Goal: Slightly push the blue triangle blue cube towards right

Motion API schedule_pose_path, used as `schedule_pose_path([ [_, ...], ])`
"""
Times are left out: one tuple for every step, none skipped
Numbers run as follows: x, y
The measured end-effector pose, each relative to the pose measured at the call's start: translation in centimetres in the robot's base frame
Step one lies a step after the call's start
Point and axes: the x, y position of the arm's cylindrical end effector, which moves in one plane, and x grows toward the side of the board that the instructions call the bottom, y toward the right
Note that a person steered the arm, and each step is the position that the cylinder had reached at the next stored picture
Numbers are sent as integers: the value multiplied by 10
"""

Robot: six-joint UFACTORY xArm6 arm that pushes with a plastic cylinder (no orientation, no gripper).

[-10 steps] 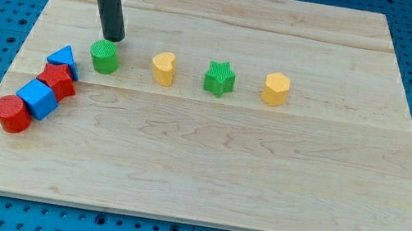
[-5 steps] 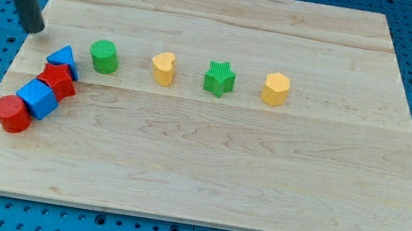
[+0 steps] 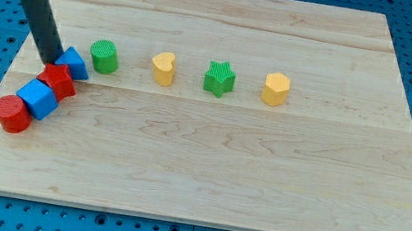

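My tip (image 3: 52,59) rests against the left side of the blue triangle (image 3: 75,62), near the board's left edge. Below and left of the triangle, a red block (image 3: 56,81), the blue cube (image 3: 37,98) and a red cylinder (image 3: 11,114) lie in a diagonal line, touching one another. The blue triangle sits close to the left of the green cylinder (image 3: 103,57), with a small gap between them.
A yellow heart-shaped block (image 3: 164,68), a green star (image 3: 218,78) and a yellow hexagonal block (image 3: 276,89) stand in a row to the right of the green cylinder. The wooden board (image 3: 260,190) lies on a blue pegboard.
My tip swung from beside the green cylinder out past the board's left edge, then came back in against the blue triangle. The triangle has shifted a little to the right.
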Motion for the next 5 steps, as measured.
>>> schedule_pose_path([
  [0, -23],
  [28, -29],
  [65, -20],
  [66, -30],
  [65, -40],
])
